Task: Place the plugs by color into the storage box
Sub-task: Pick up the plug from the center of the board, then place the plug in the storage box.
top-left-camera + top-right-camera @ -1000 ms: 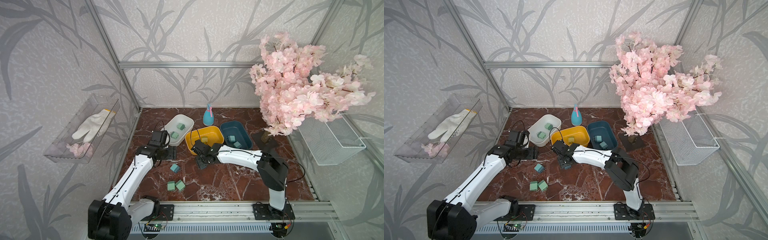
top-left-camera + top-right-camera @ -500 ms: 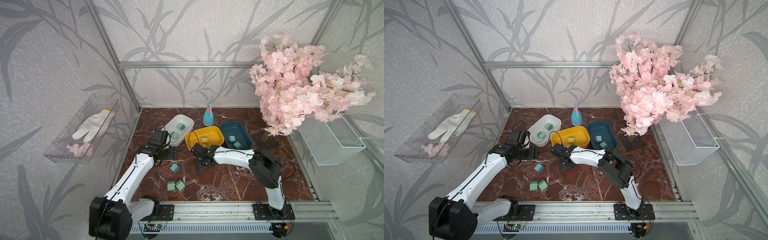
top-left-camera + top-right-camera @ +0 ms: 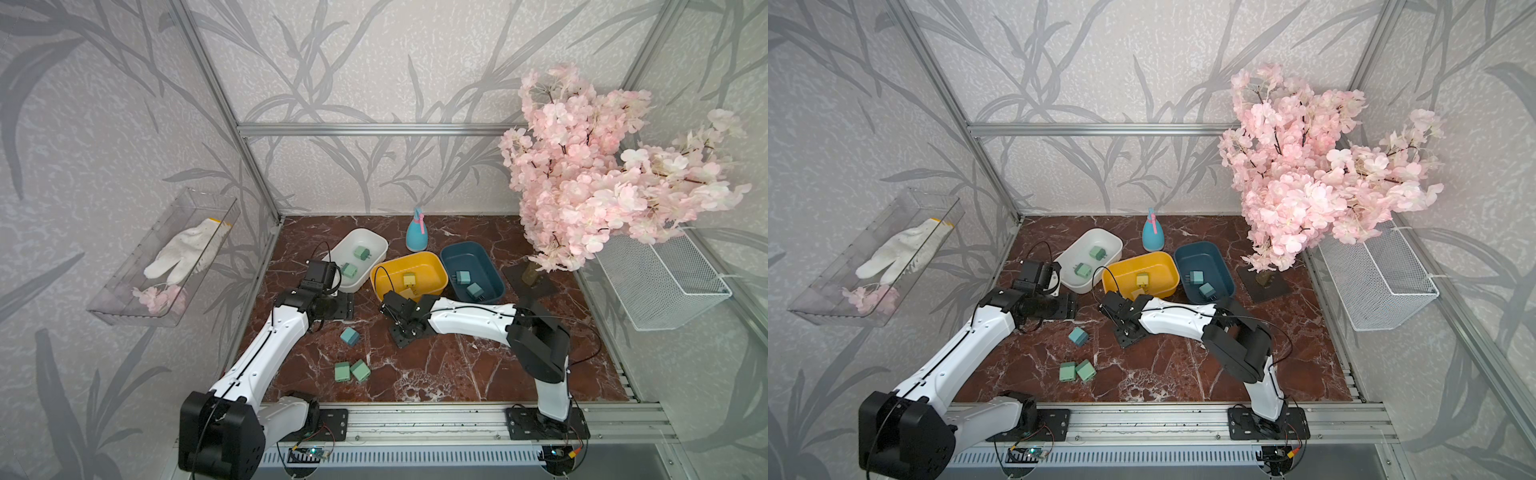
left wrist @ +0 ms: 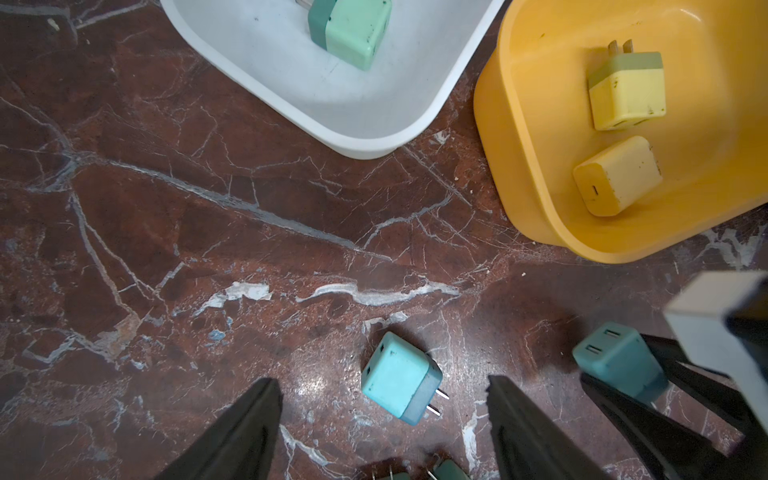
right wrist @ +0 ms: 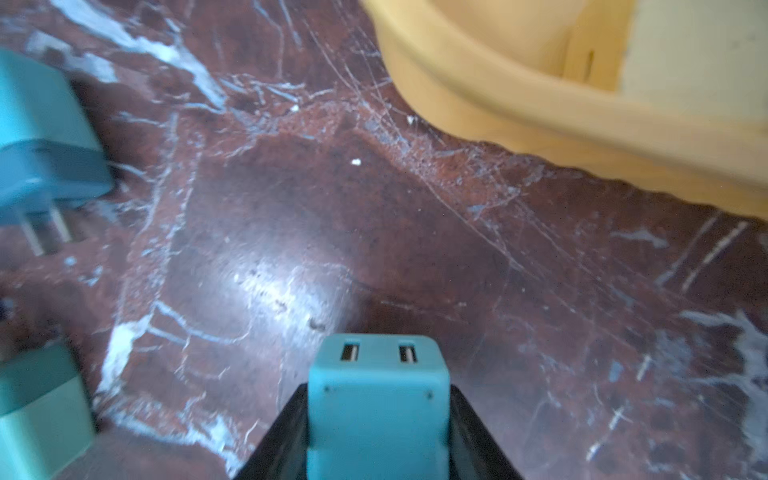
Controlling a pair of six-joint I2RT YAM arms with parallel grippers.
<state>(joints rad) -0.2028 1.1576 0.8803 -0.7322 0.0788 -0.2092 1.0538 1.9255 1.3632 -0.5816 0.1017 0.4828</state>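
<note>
top views. the table carried three bins in a row: white bin, yellow bin, blue bin. a spray bottle stood behind them. the white bin held two mint green plugs, the yellow bin showed a yellow plug, and the blue bin held two teal plugs. a loose teal plug lay on the table between the arms. a loose mint green pair lay side by side nearer the front rail. the right gripper pointed down just in front of the yellow bin; its jaws could not be read here. the left gripper sat beside the white bin's front wall.

left wrist view. the left gripper had its jaws spread wide and gripped nothing. the loose teal plug lay on its side on the table, prongs out, in line with the gap. beside it the held teal plug sat clamped in the right gripper's black fingers. two yellow plugs lay in the yellow bin.

right wrist view. the right gripper was closed on the held teal plug, socket face outward, near the table and the yellow bin.
</note>
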